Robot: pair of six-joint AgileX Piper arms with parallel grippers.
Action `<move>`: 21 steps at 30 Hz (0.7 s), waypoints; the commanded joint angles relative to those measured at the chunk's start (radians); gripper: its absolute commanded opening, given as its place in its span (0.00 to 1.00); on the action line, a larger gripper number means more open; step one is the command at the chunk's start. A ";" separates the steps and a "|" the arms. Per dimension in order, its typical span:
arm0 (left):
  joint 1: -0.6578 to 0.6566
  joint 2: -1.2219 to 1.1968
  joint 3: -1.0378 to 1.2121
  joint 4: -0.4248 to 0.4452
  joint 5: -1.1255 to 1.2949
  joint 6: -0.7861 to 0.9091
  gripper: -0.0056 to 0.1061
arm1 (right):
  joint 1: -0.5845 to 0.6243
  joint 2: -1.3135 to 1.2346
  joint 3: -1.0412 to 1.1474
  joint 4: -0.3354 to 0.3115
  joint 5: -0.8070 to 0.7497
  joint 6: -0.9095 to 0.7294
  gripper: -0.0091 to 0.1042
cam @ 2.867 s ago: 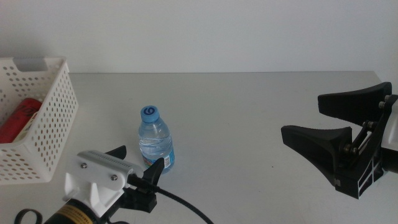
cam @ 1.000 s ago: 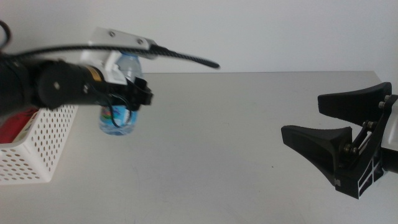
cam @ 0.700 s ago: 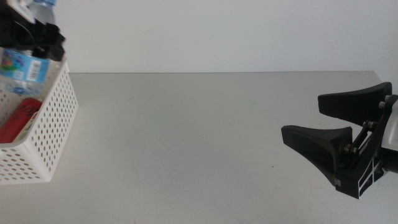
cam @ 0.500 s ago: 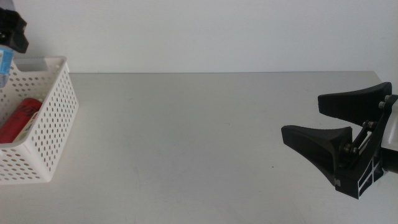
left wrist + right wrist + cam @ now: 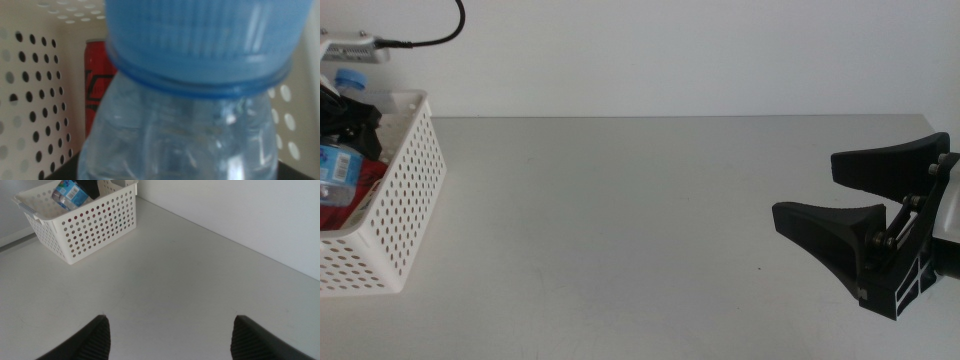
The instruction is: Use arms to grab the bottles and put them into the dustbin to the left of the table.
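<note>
Up close, the left wrist view fills with the water bottle [image 5: 192, 100], its ribbed blue cap sharp, a red soda can [image 5: 100, 85] behind it. The middle view shows the left gripper [image 5: 348, 125] apparently clamped on that bottle over the perforated white dustbin [image 5: 405, 200]. The right gripper [image 5: 875, 205] waits, fingers spread, over the matte grey worktop [image 5: 640, 220].

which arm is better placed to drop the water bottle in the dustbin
Left. Its gripper already holds the water bottle down inside the white dustbin, beside the red can. The right gripper waits open across the table.
</note>
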 commanded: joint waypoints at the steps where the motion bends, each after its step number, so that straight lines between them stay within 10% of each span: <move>1: 0.001 -0.030 -0.039 -0.004 -0.044 -0.015 0.07 | -0.006 -0.009 -0.025 0.002 -0.072 -0.009 0.62; 9: 0.001 0.036 -0.039 0.002 -0.034 -0.015 0.31 | -0.006 -0.009 -0.025 0.002 -0.072 -0.009 0.62; 17: 0.000 0.056 -0.039 0.003 -0.035 -0.011 0.87 | -0.006 -0.009 -0.025 0.002 -0.072 -0.009 0.62; 21: -0.001 0.056 -0.039 -0.012 -0.027 -0.011 0.89 | -0.006 -0.009 -0.025 0.002 -0.072 -0.009 0.62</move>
